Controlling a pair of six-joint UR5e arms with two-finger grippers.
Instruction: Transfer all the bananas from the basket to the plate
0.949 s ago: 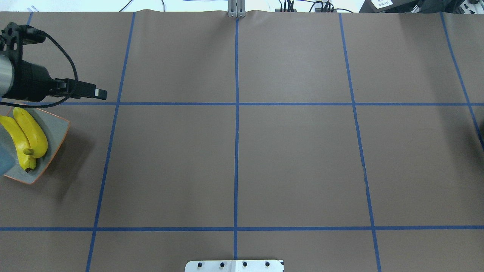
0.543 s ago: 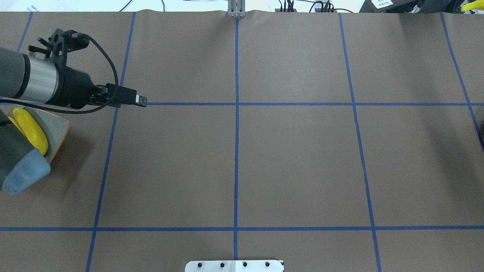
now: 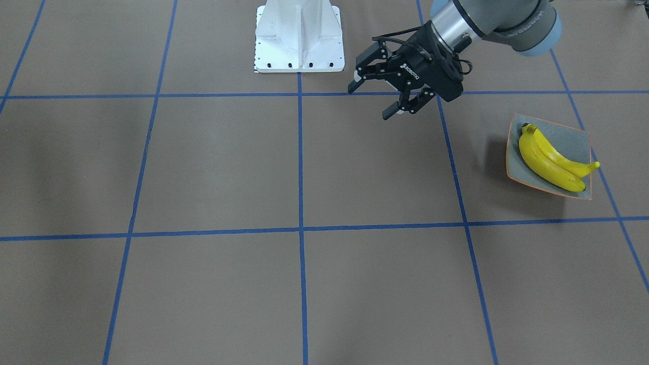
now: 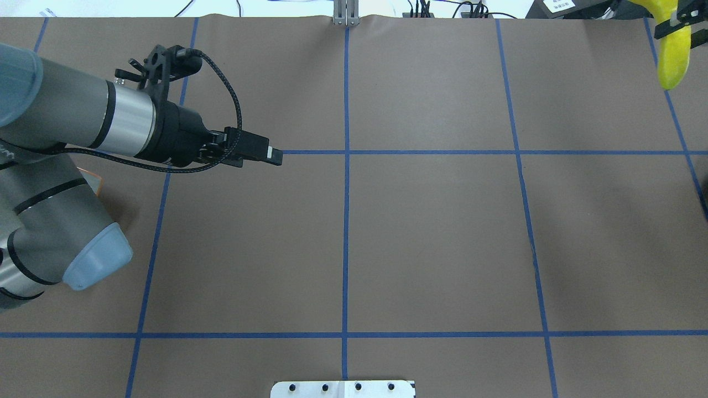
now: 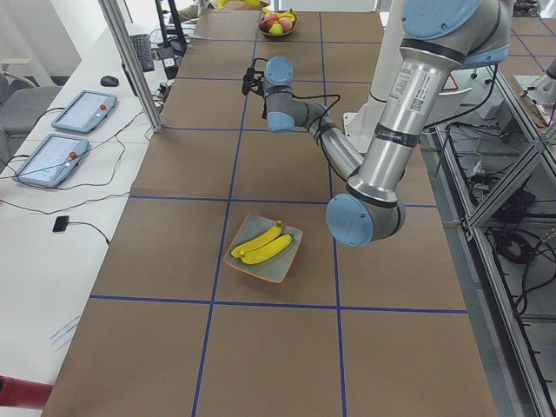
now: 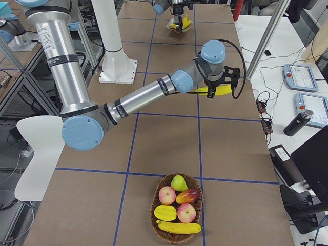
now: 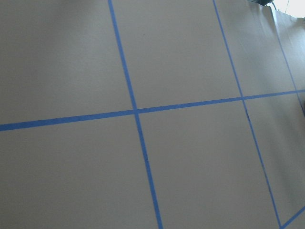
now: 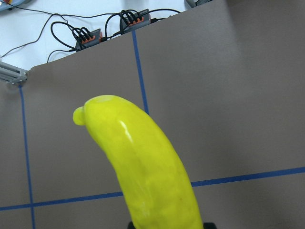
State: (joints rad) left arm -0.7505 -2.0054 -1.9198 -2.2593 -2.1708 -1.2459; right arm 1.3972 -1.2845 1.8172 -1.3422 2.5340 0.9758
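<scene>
The square grey plate (image 3: 578, 142) with an orange rim holds two yellow bananas (image 3: 547, 162) side by side; it also shows in the exterior left view (image 5: 292, 252). My left gripper (image 3: 370, 102) hangs open and empty above the table, well away from the plate towards the middle. My right gripper (image 4: 672, 25) is shut on a third banana (image 4: 671, 58), which hangs in the air at the far right edge and fills the right wrist view (image 8: 147, 171). The wicker basket (image 6: 202, 205) holds one more banana (image 6: 179, 227) along its near side.
Apples, a pear and a mango (image 6: 187, 196) lie in the basket with the banana. The robot's white base (image 3: 299, 38) stands at the table's edge. Blue tape lines (image 4: 345, 221) cross the brown table cover. In the overhead view my left arm (image 4: 61, 221) hides most of the plate.
My left arm has swung right, from beside the plate towards the table's middle, and now covers the plate. At the top right, the right gripper has come into view with its banana.
</scene>
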